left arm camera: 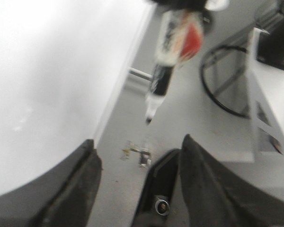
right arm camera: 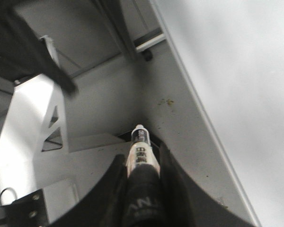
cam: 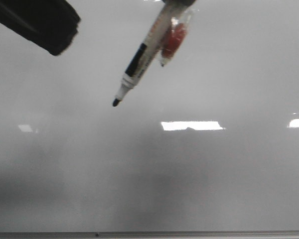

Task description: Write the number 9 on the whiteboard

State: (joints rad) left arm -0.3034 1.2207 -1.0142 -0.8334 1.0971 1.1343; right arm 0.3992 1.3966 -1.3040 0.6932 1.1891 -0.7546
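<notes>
**A:** How was the right gripper (right arm camera: 141, 161) set?

**B:** Its two fingers were pressed in on one marker (cam: 139, 57), a white barrel with a dark band and a black tip. In the right wrist view the barrel ran up between the fingers and stuck out past them. From the front, the marker hung slanted, tip down and to the left, over the whiteboard (cam: 149, 174). Whether the tip touched the surface could not be told.

**A:** And the left one?

**B:** The left gripper (left arm camera: 137, 156) was spread, its two dark fingers (left arm camera: 80, 184) well apart, with nothing between them. In its own view the marker tip hung beyond the gap, touching neither finger. In the front view it showed only as a dark blurred shape at the upper left.

**A:** The count?

**B:** One marker, one whiteboard, two grippers. Beside the barrel sat one red piece (cam: 173, 41) in a clear casing, too blurred to name.

**A:** Was the number 9 there?

**B:** No drawn line showed anywhere on the board, only three bright reflections (cam: 192, 125) and the thin grey frame edge (cam: 149, 233) along the near side.
</notes>
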